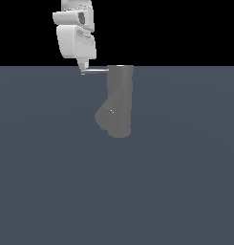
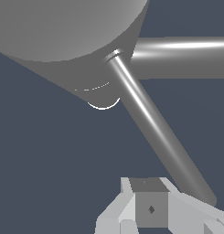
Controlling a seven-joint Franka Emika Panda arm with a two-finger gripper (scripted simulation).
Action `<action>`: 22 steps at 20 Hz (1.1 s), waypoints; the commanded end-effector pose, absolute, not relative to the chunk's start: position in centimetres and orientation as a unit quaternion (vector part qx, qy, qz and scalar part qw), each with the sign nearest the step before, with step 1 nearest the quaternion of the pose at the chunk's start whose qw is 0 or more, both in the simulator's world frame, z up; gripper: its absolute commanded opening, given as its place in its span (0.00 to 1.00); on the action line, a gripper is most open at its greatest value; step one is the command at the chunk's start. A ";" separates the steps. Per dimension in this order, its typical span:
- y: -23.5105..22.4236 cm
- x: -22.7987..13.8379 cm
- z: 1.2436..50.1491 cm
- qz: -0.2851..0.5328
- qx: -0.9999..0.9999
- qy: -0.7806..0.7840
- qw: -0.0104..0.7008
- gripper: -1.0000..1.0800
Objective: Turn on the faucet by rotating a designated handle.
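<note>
Gripper: nearest the wrist camera, just beside the free end of the handle; both pale finger blocks show, with nothing held between them, but I cannot tell how wide the jaws stand
Handle: thin rod running from the gripper's tip away to the faucet's top rim; its free end lies at the fingers, touching or nearly so
Faucet: upright grey cylinder beyond the handle's far end, fat spout angling down toward the gripper's side
Why there: judged, contact at the rod's free end gives the most leverage for a sideways push to rotate it
Containers: none in view; no water shows at the spout
</note>
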State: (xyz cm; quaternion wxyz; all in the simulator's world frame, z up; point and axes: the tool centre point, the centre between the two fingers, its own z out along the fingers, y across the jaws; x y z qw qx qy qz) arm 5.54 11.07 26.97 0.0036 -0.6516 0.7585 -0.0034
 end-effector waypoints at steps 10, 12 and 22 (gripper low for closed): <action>9.1 2.9 27.0 -0.003 -0.651 0.759 0.002 0.00; 8.7 2.5 27.0 -0.002 -0.651 0.759 0.001 0.00; 7.0 0.1 27.0 -0.001 -0.651 0.759 0.001 0.00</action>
